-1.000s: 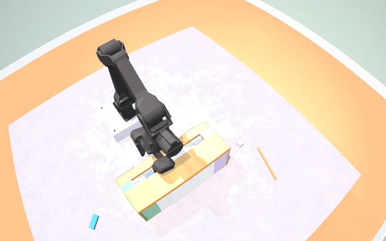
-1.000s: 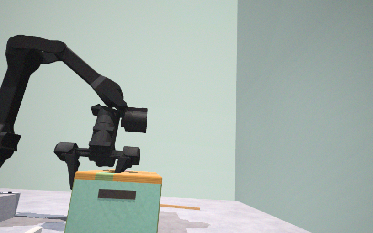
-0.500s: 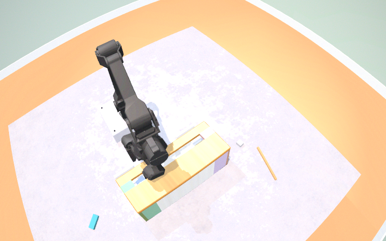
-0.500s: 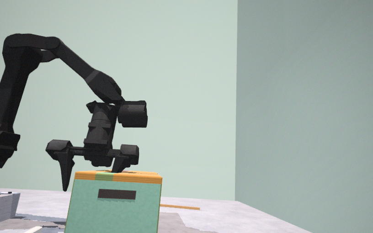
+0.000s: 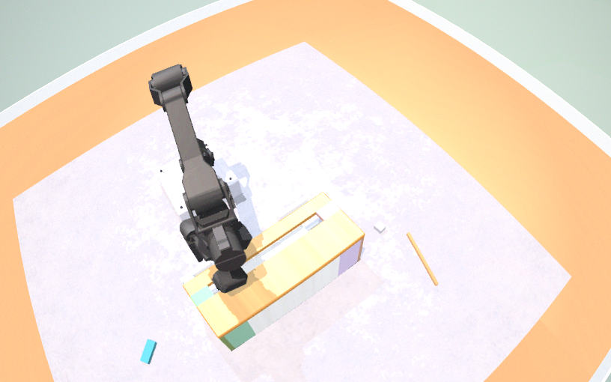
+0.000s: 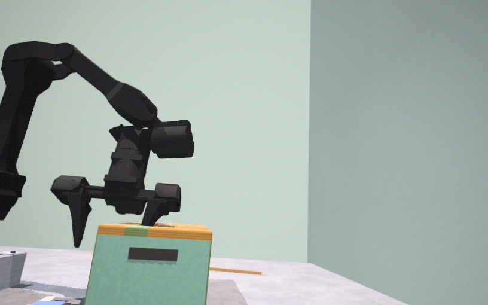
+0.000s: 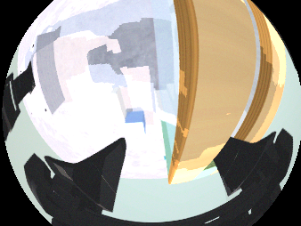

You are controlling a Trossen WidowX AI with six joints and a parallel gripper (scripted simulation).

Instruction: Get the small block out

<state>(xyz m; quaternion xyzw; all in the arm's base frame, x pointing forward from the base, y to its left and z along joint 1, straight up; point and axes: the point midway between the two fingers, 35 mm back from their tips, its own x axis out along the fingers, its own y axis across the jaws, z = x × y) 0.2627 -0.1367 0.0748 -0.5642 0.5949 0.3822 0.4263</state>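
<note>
The box (image 5: pixel 299 258) (image 6: pixel 151 280) (image 7: pixel 223 67) stands upright, with a slot along its lid, a green end and a purple end. A small blue block (image 6: pixel 48 302) (image 7: pixel 134 117) is outside the box, low on its arm side toward the green end; in the top view I cannot make it out, as the arm covers that area. My gripper (image 5: pixel 207 276) (image 6: pixel 110 235) (image 7: pixel 166 138) is open and empty, astride the box's arm-side top edge. One finger is at the slot near the green end; the other hangs outside, its tip below lid height.
A cyan block (image 5: pixel 147 351) lies beyond the green end. A small white cube (image 5: pixel 380 227) and an orange stick (image 5: pixel 422 258) (image 6: pixel 235 270) lie beyond the purple end. The arm's pale base (image 5: pixel 173 189) (image 6: pixel 11 268) stands behind the box. Pale ledges stick out along the box's arm side.
</note>
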